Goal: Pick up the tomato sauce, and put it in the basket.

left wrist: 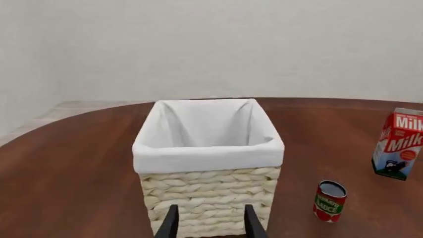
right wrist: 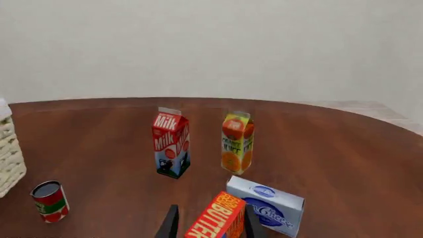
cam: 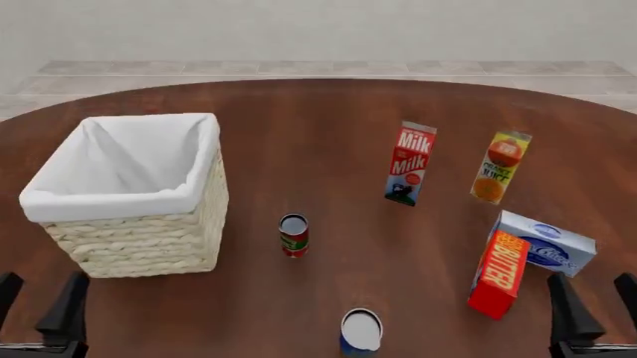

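Red-and-green tomato sauce [cam: 294, 235] upright beside basket [cam: 149, 239], untouched. Left gripper [cam: 40, 309] and right gripper [cam: 587, 313] spread, empty. Best approached from above, jaws straddling can.

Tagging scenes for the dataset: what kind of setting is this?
Likely a simulated kitchen or dining tabletop: a round wooden table with groceries such as the milk carton, the tomato sauce can and a butter box, plus a lined wicker basket. Plain wall behind.

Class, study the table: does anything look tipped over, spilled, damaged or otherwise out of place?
Nothing stands out. The tomato sauce stands upright beside the basket, the milk carton and juice carton are upright, and nothing has spilled. The butter box lies against the blue-and-white box.
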`<state>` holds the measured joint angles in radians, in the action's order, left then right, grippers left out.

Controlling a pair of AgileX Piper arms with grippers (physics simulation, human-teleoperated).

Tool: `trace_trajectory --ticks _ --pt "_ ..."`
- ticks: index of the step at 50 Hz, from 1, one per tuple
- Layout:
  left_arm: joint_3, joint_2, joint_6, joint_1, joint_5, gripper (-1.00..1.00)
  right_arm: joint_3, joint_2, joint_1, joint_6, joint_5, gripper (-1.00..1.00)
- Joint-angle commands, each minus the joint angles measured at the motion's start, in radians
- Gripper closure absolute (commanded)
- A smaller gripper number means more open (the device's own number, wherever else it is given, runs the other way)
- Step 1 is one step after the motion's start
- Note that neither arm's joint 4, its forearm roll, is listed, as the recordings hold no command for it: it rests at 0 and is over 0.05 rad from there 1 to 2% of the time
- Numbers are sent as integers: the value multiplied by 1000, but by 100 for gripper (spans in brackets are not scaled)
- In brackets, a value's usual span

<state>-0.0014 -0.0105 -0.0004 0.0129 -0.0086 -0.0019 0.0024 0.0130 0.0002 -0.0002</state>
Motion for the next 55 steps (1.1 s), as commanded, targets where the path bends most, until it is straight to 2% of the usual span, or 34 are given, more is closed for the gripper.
trace_trajectory --ticks 1,14,15,16,34,35,36,37,39,41,42,45,47,48,52,53,55 --pt "-2 2 -1 -13 6 -100 -2 7 -13 0 -4 -100" --pt "-2 0 0 -12 3 -100 -2 13 -13 0 -9 -100" --pt "-24 7 9 9 18 -100 -2 17 -13 -1 -14 -100" --pt "-3 1 0 -12 4 -100 -2 13 -13 0 -10 -100" --pt "1 -26 -6 -30 -13 -100 -2 13 -13 -1 -9 -100" --pt "1 -140 11 -37 -75 -100 -2 13 -13 -1 -9 -100" --pt "0 -330 -24 -24 -181 -100 -2 13 -13 0 -9 -100" --pt "1 -343 -27 -34 -194 -100 -2 13 -13 -1 -9 -100" --pt "-19 -283 -64 -35 -133 -100 -2 13 -13 -1 -9 -100" --pt "-78 -213 -30 -48 -21 -100 -2 13 -13 0 -9 -100" --pt "-94 -255 -57 -58 -2 -100 -2 13 -13 -1 -9 -100" --pt "-130 -265 -39 -62 80 -100 -2 13 -13 -1 -9 -100" --pt "-182 -188 -40 -53 207 -100 -2 13 -13 0 -9 -100" --pt "-194 -187 -78 -58 238 -100 -2 13 -13 0 -9 -100" --pt "-234 -220 -155 -121 330 -100 -2 13 -13 0 -9 -100" --pt "-239 -271 -226 -152 348 -100 -2 13 -13 0 -9 -100" --pt "-246 -298 -289 -194 365 -100 -2 13 -13 -1 -9 -100"
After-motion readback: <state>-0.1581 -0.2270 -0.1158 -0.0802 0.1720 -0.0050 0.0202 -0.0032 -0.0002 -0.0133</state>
